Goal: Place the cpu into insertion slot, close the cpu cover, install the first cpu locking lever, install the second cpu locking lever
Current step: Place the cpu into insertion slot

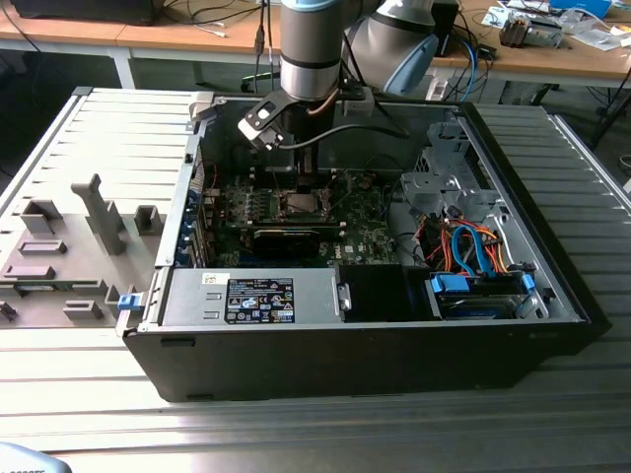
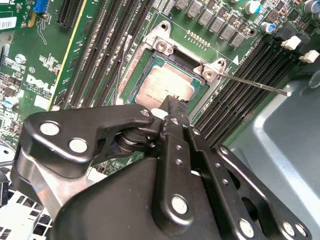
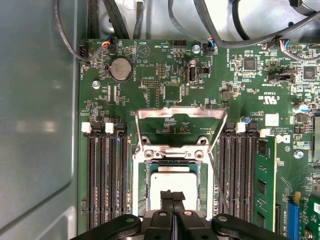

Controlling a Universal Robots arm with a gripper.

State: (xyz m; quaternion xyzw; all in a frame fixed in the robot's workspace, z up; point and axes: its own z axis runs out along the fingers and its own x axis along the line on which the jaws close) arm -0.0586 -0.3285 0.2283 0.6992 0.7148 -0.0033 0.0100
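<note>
The cpu (image 3: 172,181), a pale square chip, lies flat in the insertion slot (image 3: 141,186) on the green board; it shows in both wrist views, also cpu (image 2: 159,85) in the slot (image 2: 197,95). The cpu cover (image 3: 180,113) stands raised behind the slot, hinged at its far edge. Thin wire locking levers (image 2: 250,83) (image 3: 216,172) stick out unlatched beside the slot. My gripper (image 3: 172,196) hangs just over the cpu's near edge, its black fingers (image 2: 172,106) shut together with nothing visible between them. In the exterior view the gripper (image 1: 299,190) reaches down over the slot (image 1: 299,205).
Rows of black memory slots (image 3: 102,175) flank the slot on both sides. The grey case wall (image 3: 35,125) rises close by. Cables (image 1: 468,251) and a drive cage (image 1: 439,177) sit toward the exterior view's right, and a power supply (image 1: 256,299) at the front.
</note>
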